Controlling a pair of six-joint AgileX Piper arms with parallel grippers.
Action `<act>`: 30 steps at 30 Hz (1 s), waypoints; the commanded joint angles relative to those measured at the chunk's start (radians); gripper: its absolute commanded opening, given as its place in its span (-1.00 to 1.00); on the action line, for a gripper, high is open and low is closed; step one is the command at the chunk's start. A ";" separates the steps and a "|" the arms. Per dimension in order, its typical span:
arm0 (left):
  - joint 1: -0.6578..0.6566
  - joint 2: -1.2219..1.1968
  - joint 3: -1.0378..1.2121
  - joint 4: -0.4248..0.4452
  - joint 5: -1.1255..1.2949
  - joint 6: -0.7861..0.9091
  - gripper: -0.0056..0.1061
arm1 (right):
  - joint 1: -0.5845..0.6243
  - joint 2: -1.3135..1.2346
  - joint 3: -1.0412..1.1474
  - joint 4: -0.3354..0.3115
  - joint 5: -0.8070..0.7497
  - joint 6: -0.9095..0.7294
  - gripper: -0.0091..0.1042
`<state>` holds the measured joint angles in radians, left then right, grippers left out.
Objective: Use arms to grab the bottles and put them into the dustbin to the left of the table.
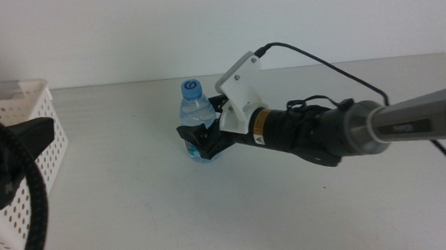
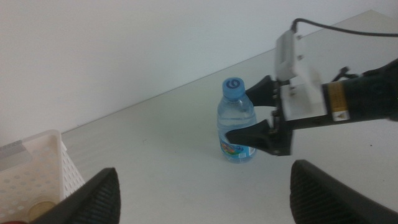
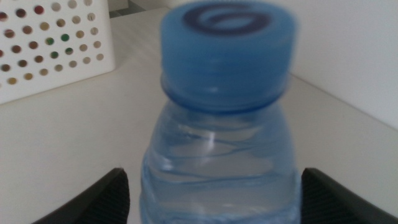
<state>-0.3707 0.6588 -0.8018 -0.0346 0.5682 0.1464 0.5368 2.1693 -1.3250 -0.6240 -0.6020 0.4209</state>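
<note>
Middle view: the water bottle [image 1: 197,131] stands upright near the centre of the table [image 1: 134,214], blue cap up. The right gripper [image 1: 200,141], reaching in from 3 o'clock, has its jaws apart, one on either side of the bottle's lower body; contact cannot be confirmed. The dustbin [image 1: 43,149] sits at 9 o'clock, well apart from the bottle. The left gripper [image 2: 205,196], jaws wide apart, waits beside the dustbin. The left wrist view shows a round yellowish object [image 2: 40,210] inside the dustbin.
</note>
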 commanded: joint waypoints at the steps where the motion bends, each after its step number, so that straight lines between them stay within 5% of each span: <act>1: -0.007 0.000 -0.027 -0.003 -0.075 -0.015 0.77 | -0.012 -0.158 0.050 -0.006 -0.068 0.049 0.47; 7: -0.007 0.000 -0.027 -0.003 -0.075 -0.015 0.77 | -0.052 -0.446 0.321 -0.011 -0.045 0.130 0.30; 13: -0.007 0.000 -0.027 -0.003 -0.076 -0.015 0.77 | -0.050 -0.771 0.506 -0.083 0.101 0.183 0.28; 16: -0.007 0.000 -0.027 -0.003 -0.074 -0.015 0.77 | -0.049 -0.930 0.589 -0.058 0.219 0.252 0.28; 21: -0.006 0.000 -0.027 -0.003 -0.075 -0.015 0.77 | -0.048 -1.203 0.679 0.175 0.498 0.156 0.28; 26: -0.006 0.000 -0.027 -0.003 -0.075 -0.015 0.77 | -0.048 -1.474 0.696 0.496 0.765 -0.209 0.28; 30: -0.006 0.000 -0.027 -0.003 -0.075 -0.015 0.77 | -0.048 -1.615 0.696 0.624 0.871 -0.364 0.28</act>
<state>-0.3707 0.6588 -0.8011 -0.0346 0.5682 0.1461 0.4924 0.5968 -0.6025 -0.0547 0.2810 0.1424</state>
